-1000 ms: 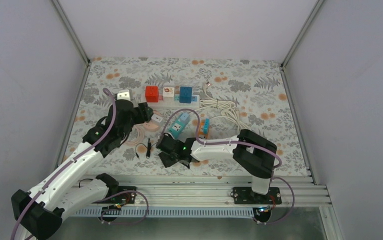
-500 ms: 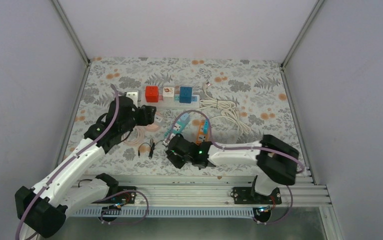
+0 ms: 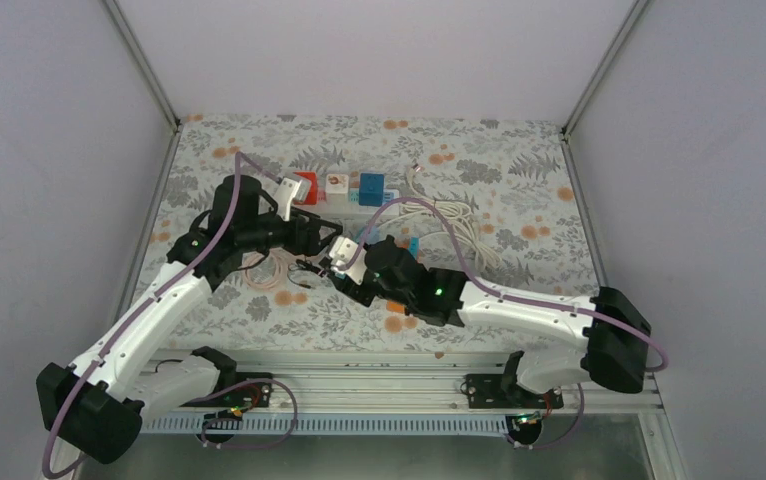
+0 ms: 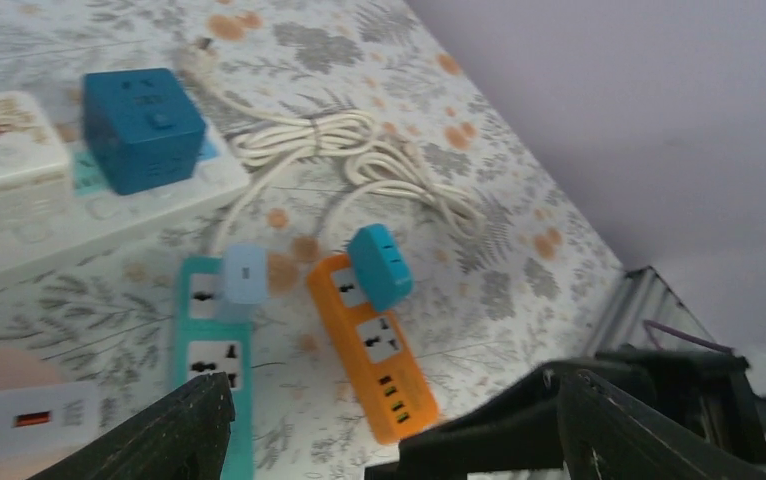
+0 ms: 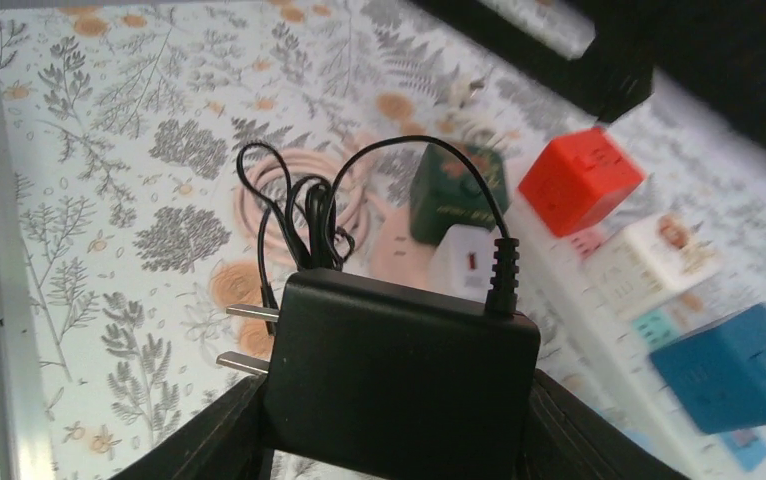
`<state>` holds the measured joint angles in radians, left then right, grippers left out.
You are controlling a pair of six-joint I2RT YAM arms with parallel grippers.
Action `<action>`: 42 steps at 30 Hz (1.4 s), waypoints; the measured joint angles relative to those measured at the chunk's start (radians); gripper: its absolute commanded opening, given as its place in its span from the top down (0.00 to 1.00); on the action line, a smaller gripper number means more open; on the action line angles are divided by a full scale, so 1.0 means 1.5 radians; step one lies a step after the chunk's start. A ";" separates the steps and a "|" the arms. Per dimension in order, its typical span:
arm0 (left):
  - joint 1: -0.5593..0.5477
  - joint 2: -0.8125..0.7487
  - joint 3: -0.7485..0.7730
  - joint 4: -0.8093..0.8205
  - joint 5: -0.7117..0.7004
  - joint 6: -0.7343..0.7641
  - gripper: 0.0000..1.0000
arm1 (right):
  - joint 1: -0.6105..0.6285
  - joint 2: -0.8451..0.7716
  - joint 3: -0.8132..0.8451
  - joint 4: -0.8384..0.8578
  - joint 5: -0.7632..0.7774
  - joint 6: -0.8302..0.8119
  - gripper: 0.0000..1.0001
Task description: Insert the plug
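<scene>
**Item:** black adapter (image 5: 399, 350), the task's plug.
**Loc.:** held off the mat, mid-table, on the near side of the white strip (image 4: 89, 215). Two prongs bare, lead hanging.
**Right gripper** (image 5: 401, 432): clamped on adapter body.
**Left gripper** (image 4: 394, 392): fingers spread, nothing betw. them; hovers just left of the right one.
**Step, prob.:** hand over to left gripper; not yet inserted.
**Next req.:** pick a free outlet, e.g. teal strip (image 4: 209, 345) or orange strip (image 4: 371, 340). Turn prongs down, line up w/ slots, press straight. Right could steady the strip.
</scene>
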<state>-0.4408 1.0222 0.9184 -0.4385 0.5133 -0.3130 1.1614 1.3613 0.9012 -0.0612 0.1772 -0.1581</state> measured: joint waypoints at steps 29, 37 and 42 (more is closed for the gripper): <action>0.006 0.086 0.048 -0.049 0.269 0.115 0.35 | -0.039 -0.069 0.045 -0.100 -0.001 -0.202 0.51; -0.007 0.115 0.048 -0.054 0.270 0.120 0.52 | -0.039 -0.069 0.058 -0.107 -0.016 -0.223 0.50; -0.017 0.121 0.048 -0.064 0.262 0.127 0.80 | -0.039 -0.069 0.067 -0.112 -0.021 -0.234 0.46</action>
<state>-0.4664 1.2030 0.9909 -0.5343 0.9062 -0.1230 1.1034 1.2579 1.0012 -0.2291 0.1463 -0.5087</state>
